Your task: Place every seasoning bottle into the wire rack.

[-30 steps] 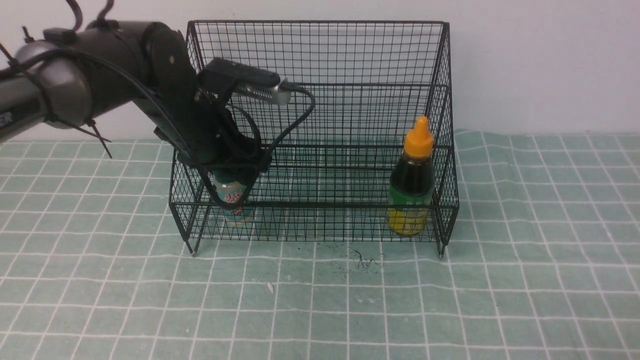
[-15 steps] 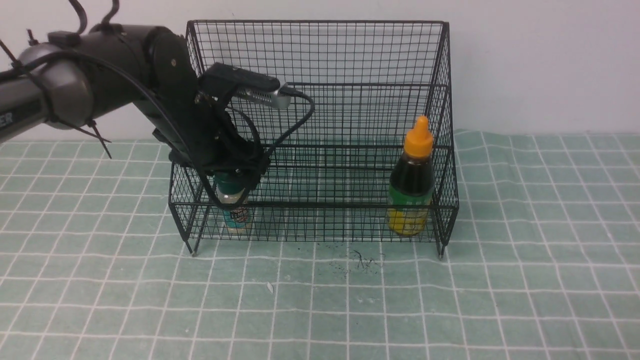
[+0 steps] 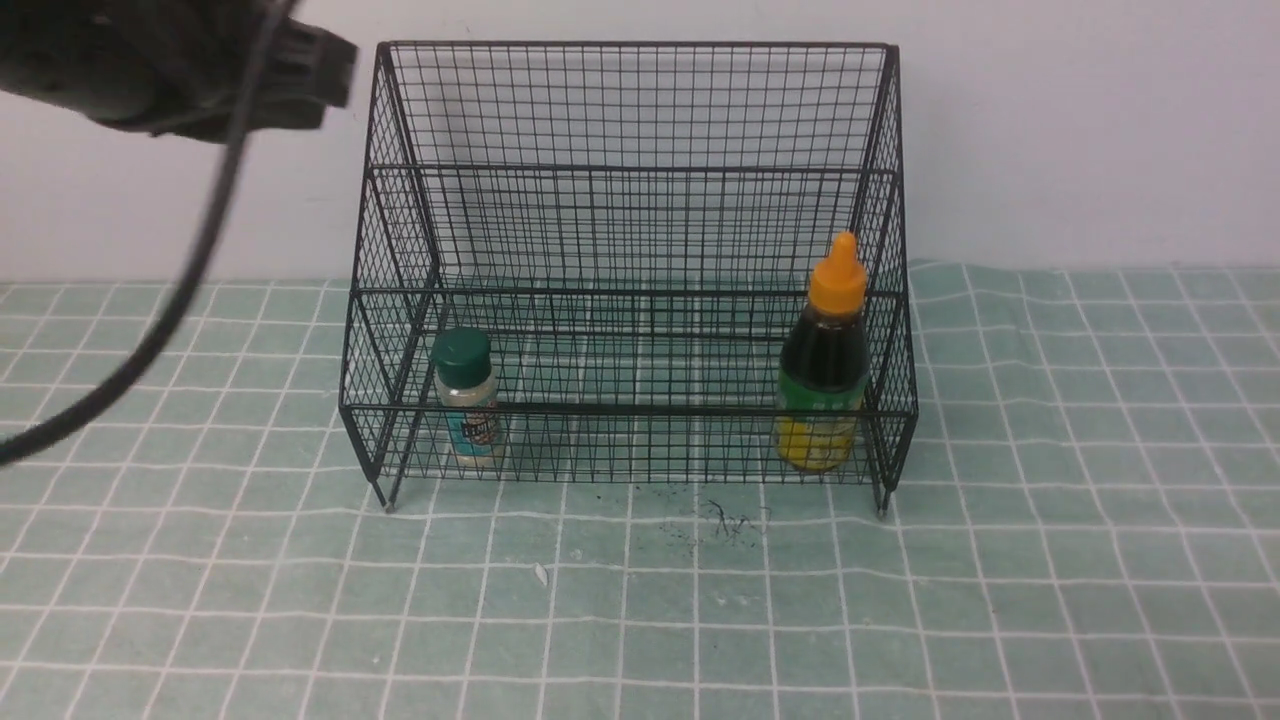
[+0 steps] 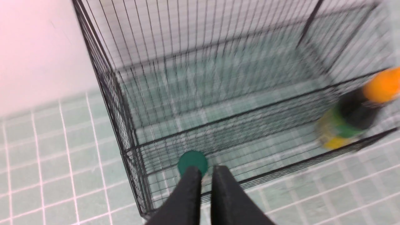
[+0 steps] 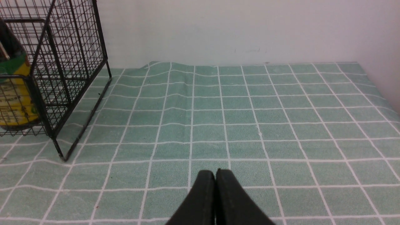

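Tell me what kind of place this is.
Probably a robot test bench set up like a kitchen corner, not a real kitchen: a checked green cloth covers the table against a bare white wall, and only a wire rack with two seasoning bottles stands on it.

We see the black wire rack point(image 3: 640, 180) standing on its short feet. In its lowest tier, the small clear shaker point(image 3: 467, 398) with a dark green cap stands upright at the left end, and the taller dark-liquid bottle point(image 3: 826, 362) with an orange nozzle cap stands upright at the right end.
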